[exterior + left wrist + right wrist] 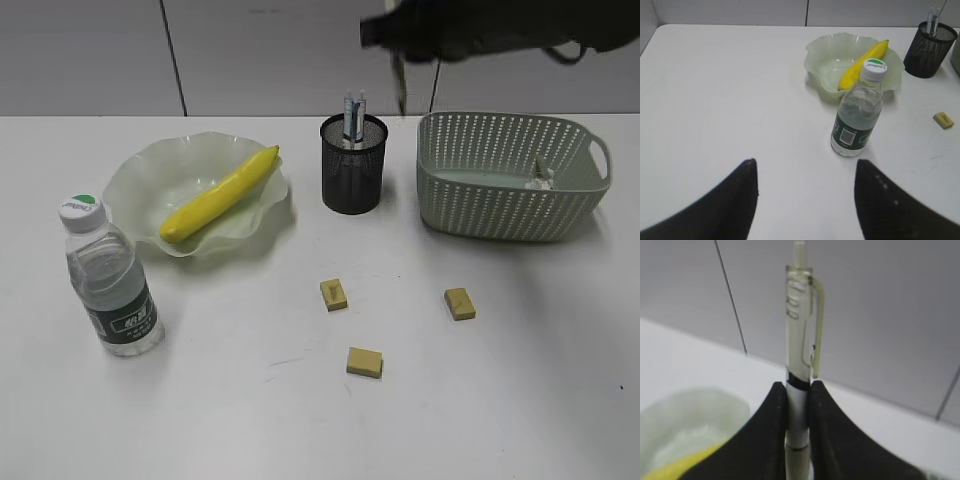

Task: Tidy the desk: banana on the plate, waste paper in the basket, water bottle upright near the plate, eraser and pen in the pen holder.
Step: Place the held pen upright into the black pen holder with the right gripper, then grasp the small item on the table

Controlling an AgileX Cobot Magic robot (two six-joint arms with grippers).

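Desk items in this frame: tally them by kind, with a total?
Banana: 1
Plate: 1
Water bottle: 1
Pen holder: 1
Basket: 1
Waste paper, in the basket: 1
Yellow erasers: 3
Pen in the right claw: 1
Pens in the pen holder: 2
Total: 12

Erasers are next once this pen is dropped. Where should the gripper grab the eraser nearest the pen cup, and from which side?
Come straight down on the eraser. It is a small flat block lying on the table, so only its side faces offer a grip. Close across its narrower width. Nothing touches it; the pen cup stands well behind.
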